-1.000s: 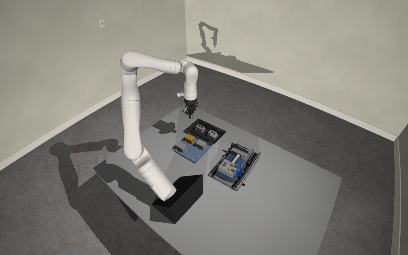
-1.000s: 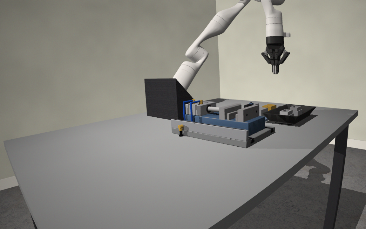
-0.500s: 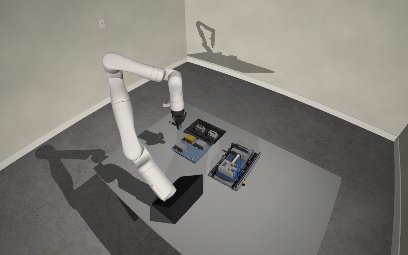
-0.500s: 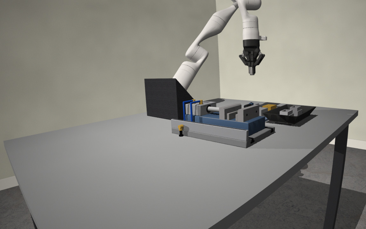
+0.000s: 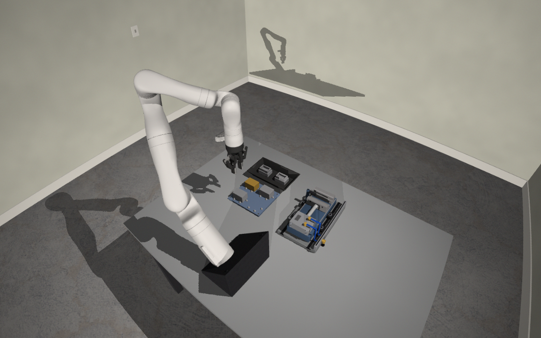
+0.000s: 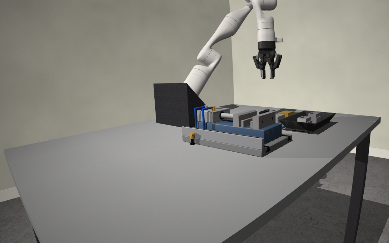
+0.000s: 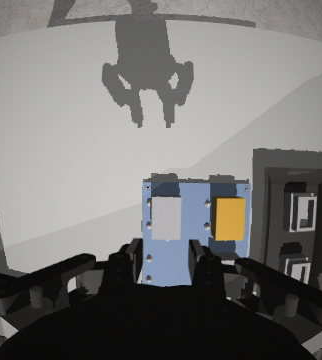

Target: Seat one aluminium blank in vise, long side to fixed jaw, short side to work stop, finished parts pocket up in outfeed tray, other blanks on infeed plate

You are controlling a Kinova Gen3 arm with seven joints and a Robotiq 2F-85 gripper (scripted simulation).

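Third blank hidden behind tool (image 7: 165, 260) in wrist view; outfeed tray (image 7: 276, 220) cut by right edge
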